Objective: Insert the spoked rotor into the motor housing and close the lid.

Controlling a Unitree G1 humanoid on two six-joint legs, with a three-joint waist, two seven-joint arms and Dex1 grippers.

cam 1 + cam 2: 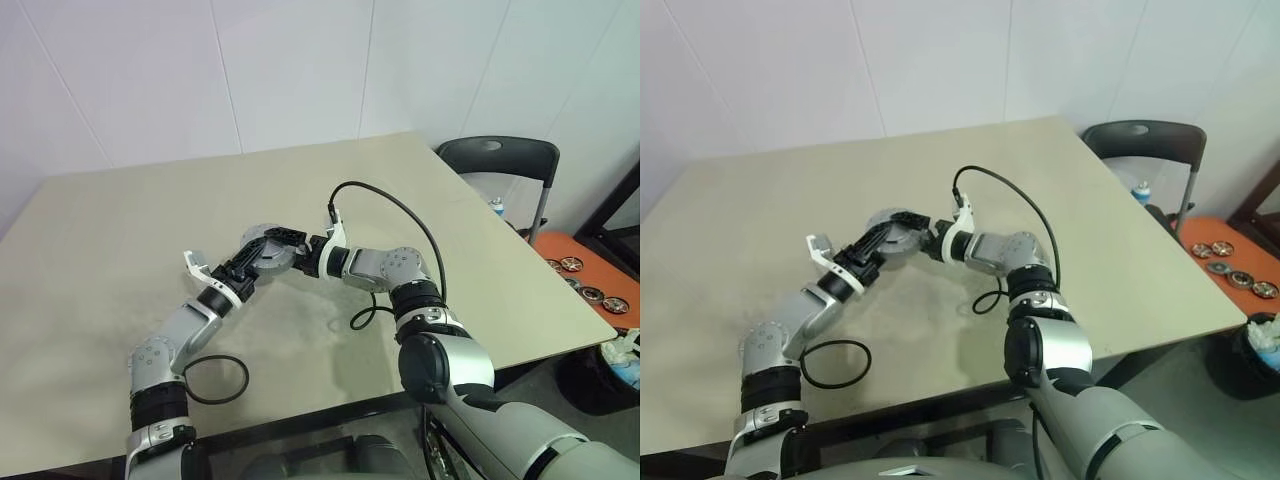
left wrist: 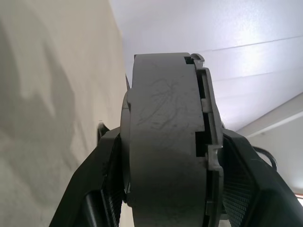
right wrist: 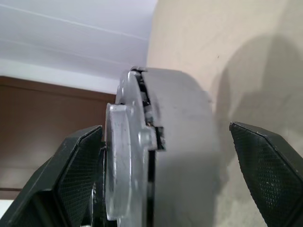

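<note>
Wrist cameras give us what our head views cannot. From above, both tools meet over the bench [image 1: 120,230] around a round grey assembly. Up close, our left tool [image 2: 165,208] clamps the motor housing [image 2: 163,142] across its faces, its lid [image 3: 125,161] seated against it. Our right tool [image 3: 165,179] stands spread, one finger [image 3: 265,165] clear of the housing.

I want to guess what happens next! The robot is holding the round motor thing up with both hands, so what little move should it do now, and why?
Probably draw the right gripper back a little. Its fingers stand wide, with a gap between one finger and the closed-up motor housing, while the left gripper is clamped on the housing's two faces. The lid looks seated, so the left can carry it alone.
</note>
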